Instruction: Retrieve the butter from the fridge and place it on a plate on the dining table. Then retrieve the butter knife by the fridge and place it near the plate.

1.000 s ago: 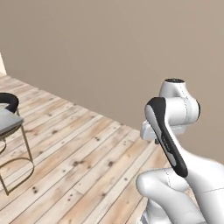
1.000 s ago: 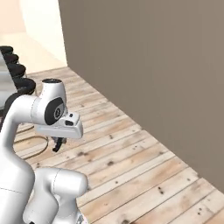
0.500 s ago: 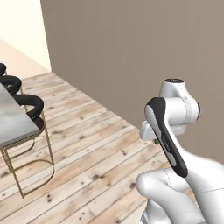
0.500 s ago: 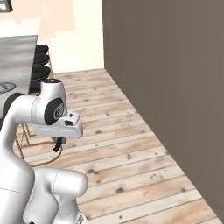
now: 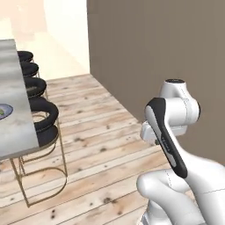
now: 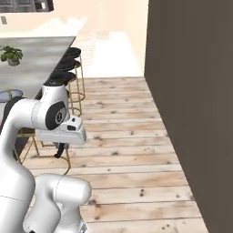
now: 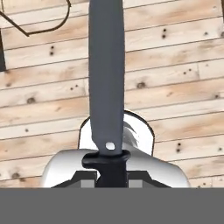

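The hand (image 7: pixel 112 175) is clamped on the butter knife (image 7: pixel 106 78) by its black handle, blade pointing up-frame, seemingly for carrying to the plate (image 5: pixel 4 110) on the bench (image 5: pixel 15 132) at left.

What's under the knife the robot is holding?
Under the knife, which is held in the shut end effector, you can see wooden floor planks and part of a thin stool frame. The blade hides the strip of floor directly beneath it.
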